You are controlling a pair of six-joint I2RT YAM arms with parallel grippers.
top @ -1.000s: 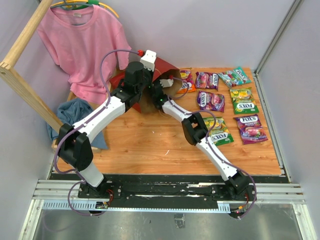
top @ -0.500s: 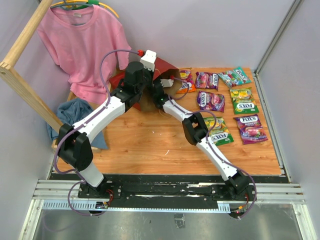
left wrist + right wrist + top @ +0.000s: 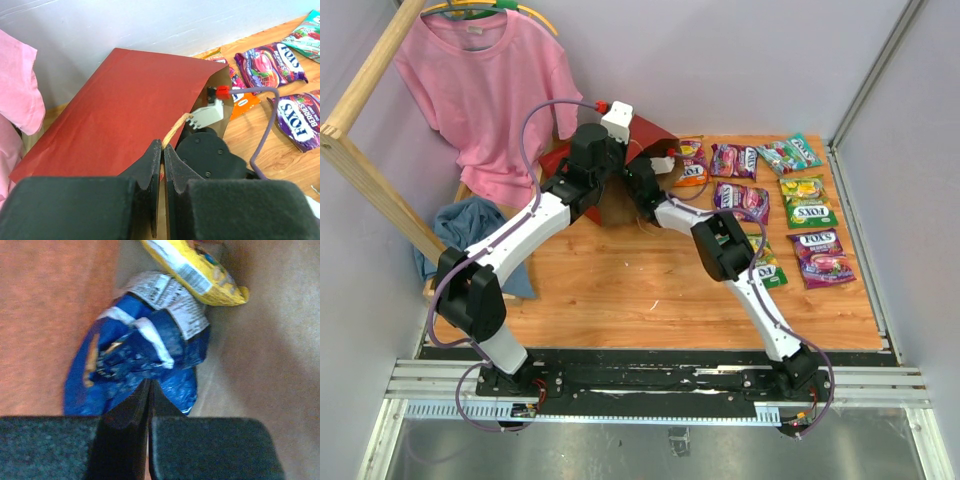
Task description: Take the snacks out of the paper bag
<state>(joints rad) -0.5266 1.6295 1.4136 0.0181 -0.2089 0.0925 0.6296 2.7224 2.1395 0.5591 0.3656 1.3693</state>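
Right gripper [image 3: 149, 390] snapped closed in front of one blue bag [image 3: 145, 355] inside paper bag [image 3: 115, 110]; left gripper [image 3: 163, 150] pinches its handle [image 3: 176, 127]; seven packets [image 3: 807, 200] lie outside, far right

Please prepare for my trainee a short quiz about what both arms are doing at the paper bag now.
1. True or false: the left end effector pinches the handle of the paper bag.
2. What does the right end effector grip? A) blue snack bag B) drinks can C) nothing
3. Which colour is the other packet inside the bag, beside the blue one?
Key: 1 true; 2 C; 3 yellow, the yellow packet.
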